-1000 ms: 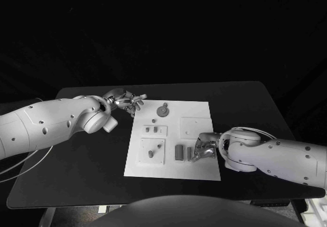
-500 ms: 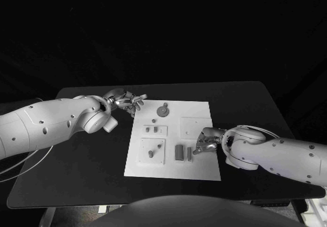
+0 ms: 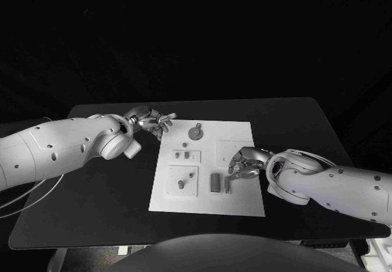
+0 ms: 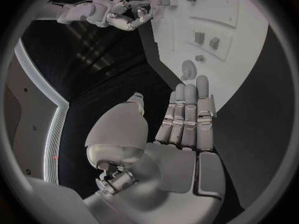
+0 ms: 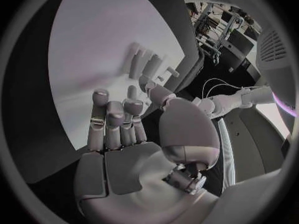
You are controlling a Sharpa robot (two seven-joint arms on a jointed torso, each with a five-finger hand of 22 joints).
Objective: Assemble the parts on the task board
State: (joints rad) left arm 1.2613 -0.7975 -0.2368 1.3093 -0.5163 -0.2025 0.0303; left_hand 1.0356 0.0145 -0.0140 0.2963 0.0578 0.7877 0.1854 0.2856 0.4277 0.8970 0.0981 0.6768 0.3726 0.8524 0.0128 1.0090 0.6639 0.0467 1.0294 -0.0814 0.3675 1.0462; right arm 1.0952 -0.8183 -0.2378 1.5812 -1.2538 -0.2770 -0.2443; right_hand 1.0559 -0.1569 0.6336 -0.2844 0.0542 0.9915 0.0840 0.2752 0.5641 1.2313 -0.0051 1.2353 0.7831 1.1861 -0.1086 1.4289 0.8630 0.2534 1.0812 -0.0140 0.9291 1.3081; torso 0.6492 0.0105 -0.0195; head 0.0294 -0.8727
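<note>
Honestly, my right hand (image 3: 243,162) hovered over the task board (image 3: 237,201), toward its right edge, fingers loosely apart and carrying nothing. Just beside it, nearer the board's middle, two grey parts (image 3: 220,182) lay side by side. A raised square plate (image 3: 183,181) with small pegs sat on the board's left half, and a round part (image 3: 195,133) lay near the far edge. My left hand (image 3: 152,121) waited off the board's far left corner, fingers spread and empty. I judged the step was to take one of the grey parts. To do it well, I needed to come down squarely over a single piece, pinch it low, and avoid nudging its neighbour, since the two lay so close.
</note>
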